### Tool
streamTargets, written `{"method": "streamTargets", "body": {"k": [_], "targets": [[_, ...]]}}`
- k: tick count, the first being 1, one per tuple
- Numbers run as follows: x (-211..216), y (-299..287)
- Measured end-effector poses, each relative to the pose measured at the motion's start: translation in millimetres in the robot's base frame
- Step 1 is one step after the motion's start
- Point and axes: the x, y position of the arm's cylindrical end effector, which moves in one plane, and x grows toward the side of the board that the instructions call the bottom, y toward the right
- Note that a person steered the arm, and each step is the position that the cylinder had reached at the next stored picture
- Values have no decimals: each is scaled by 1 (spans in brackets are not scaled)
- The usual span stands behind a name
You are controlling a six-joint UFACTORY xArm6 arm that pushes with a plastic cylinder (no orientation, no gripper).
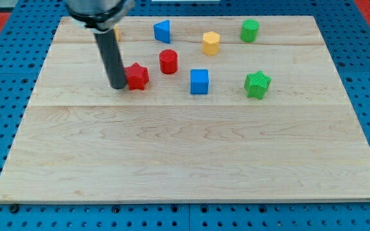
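Wooden board (191, 154), red star block (137, 77).

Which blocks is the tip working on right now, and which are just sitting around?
At the tip: my tip, against the view's left side of the red star block.

Lying apart: red cylinder, blue cube, blue wedge-like block, yellow block, green cylinder, green star block.

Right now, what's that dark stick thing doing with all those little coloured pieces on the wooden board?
That dark rod is a robot arm's pusher. My tip rests on the pale wooden board, against the left side of the red star-shaped block. Just right of it stand a red cylinder and a blue cube. Other blocks sit farther along the view's top.
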Motion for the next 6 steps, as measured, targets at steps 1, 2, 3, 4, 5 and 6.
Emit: {"method": "streamTargets", "body": {"k": [1,2,3,4,5,6], "targets": [[18,-1],[91,21],[107,124],[107,151],[107,166],[109,252]]}}
